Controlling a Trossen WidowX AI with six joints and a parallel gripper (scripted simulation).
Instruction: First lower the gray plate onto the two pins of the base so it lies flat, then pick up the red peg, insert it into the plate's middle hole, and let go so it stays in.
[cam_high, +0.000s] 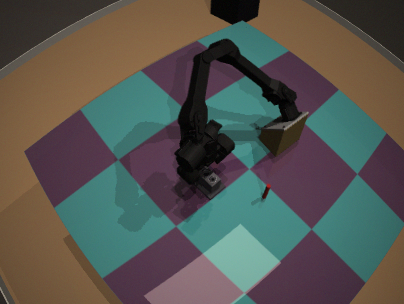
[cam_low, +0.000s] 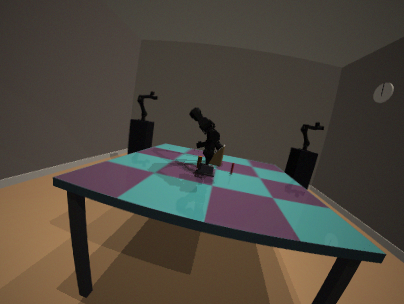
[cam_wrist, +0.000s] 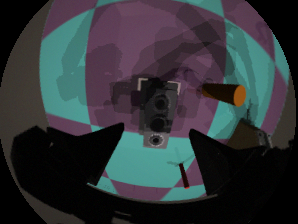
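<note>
The gray plate (cam_wrist: 150, 131) (cam_high: 212, 179) rests over the base (cam_high: 215, 194), with its holes facing up in the wrist view; its middle hole (cam_wrist: 158, 122) looks empty. The pins and the seam under the plate are hidden or too dark, so I cannot tell if it is fully flat. My gripper (cam_wrist: 157, 129) is open and empty, its fingers apart on either side of the plate in the wrist view. In the top view it hangs close over the base. The red peg (cam_high: 266, 191) (cam_low: 232, 168) (cam_wrist: 184, 176) stands upright on the table, away from the base.
An orange cylinder (cam_wrist: 240, 95) (cam_low: 200, 161) stands beside the base. A brown, wedge-like block (cam_high: 282, 139) (cam_low: 218, 156) (cam_wrist: 241, 136) with a pale top stands beyond the peg, near one end of the arm. The table (cam_high: 280, 220) (cam_low: 245, 205) is checkered teal and purple.
</note>
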